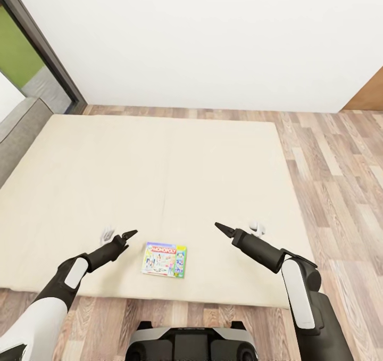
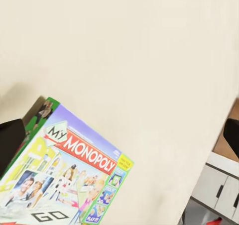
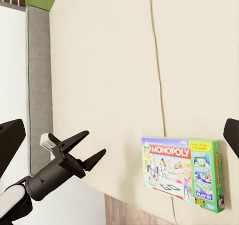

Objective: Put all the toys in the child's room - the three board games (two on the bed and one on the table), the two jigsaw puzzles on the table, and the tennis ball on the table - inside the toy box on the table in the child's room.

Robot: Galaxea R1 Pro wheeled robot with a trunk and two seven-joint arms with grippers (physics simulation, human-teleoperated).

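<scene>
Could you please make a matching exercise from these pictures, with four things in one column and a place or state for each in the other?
Things:
1. board game
2. bed
3. left gripper
4. right gripper

Places or states:
A. hovers over the bed, on the right of the game box
B. lies flat near the bed's front edge
C. has a plain cream cover and stands on the wood floor
D. hovers on the left of the game box, fingers apart

Pairs: 1-B, 2-C, 3-D, 4-A
</scene>
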